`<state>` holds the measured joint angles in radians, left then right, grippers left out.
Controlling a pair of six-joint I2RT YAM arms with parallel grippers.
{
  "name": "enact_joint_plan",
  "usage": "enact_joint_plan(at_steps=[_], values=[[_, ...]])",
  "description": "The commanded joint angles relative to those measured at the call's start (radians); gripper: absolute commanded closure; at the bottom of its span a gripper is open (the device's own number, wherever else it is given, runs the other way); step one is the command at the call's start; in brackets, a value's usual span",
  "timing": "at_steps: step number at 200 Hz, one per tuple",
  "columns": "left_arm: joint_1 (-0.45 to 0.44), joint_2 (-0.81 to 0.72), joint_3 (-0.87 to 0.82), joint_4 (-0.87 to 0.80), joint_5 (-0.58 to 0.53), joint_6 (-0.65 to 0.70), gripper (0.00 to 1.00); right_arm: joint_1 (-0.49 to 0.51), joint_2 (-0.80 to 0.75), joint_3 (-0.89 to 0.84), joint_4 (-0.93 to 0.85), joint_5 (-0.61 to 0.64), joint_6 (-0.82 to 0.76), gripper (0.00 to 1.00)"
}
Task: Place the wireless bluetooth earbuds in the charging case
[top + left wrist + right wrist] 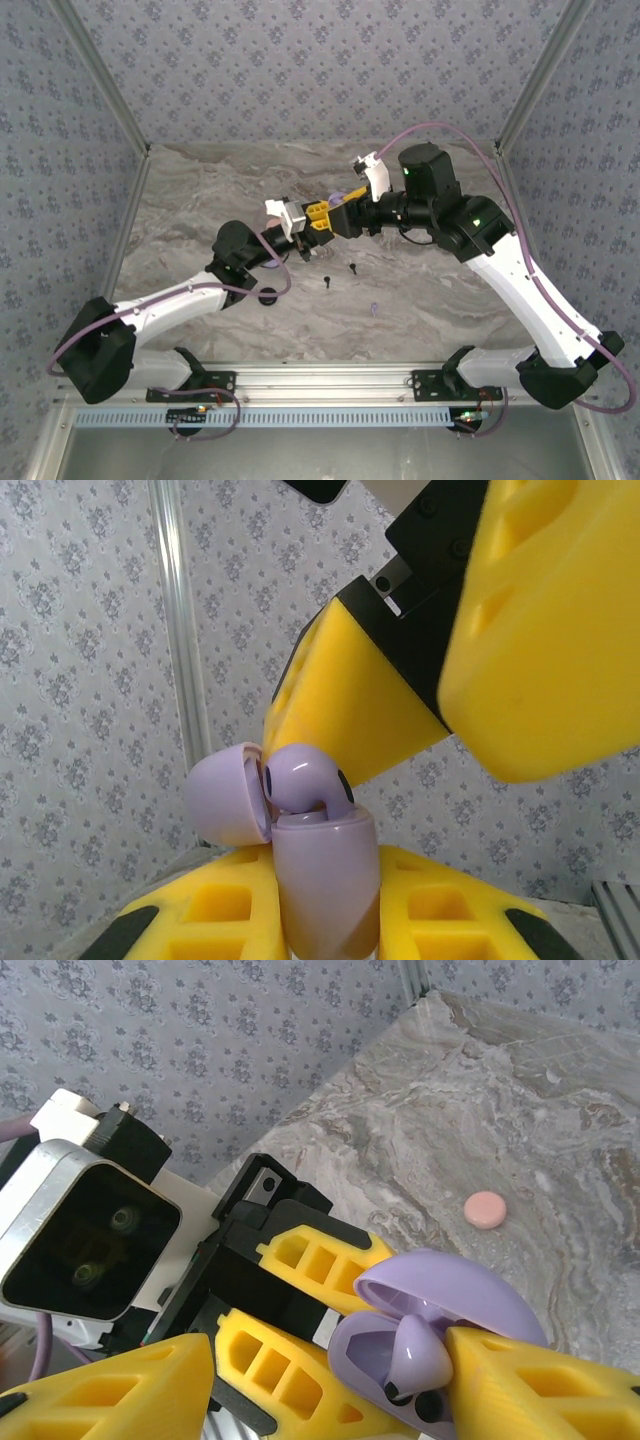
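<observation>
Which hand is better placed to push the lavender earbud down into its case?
Right. The open right hand sits against the lavender earbud, which stands partly out of the open charging case. The left hand is shut on that case.

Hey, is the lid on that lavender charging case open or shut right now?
Open. In the left wrist view the lid is swung back beside the charging case, and a lavender earbud sticks up from its top.
</observation>
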<state>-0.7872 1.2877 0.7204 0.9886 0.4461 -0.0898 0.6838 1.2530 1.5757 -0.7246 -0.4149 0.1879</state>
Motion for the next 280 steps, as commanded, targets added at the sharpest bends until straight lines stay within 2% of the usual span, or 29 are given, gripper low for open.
enact_joint_plan(at_steps=[1, 64, 146, 202, 250, 280], values=[[-0.006, 0.015, 0.042, 0.025, 0.012, -0.029, 1.0, 0.031, 0.014, 0.028, 0.029, -0.043, -0.059, 0.35], [-0.007, 0.03, 0.048, 0.036, 0.018, -0.062, 1.0, 0.04, 0.006, 0.013, 0.034, -0.044, -0.199, 0.32], [-0.007, 0.035, 0.048, 0.037, 0.022, -0.071, 1.0, 0.039, -0.01, 0.026, 0.036, 0.018, -0.255, 0.26], [-0.007, 0.038, 0.049, 0.038, 0.022, -0.076, 1.0, 0.029, -0.024, 0.044, 0.038, 0.075, -0.256, 0.22], [-0.007, 0.043, 0.051, 0.042, 0.023, -0.077, 1.0, 0.013, -0.045, 0.046, 0.056, 0.068, -0.242, 0.2], [-0.006, 0.038, 0.043, 0.041, 0.018, -0.074, 1.0, -0.041, -0.082, 0.033, 0.061, 0.068, -0.168, 0.2]])
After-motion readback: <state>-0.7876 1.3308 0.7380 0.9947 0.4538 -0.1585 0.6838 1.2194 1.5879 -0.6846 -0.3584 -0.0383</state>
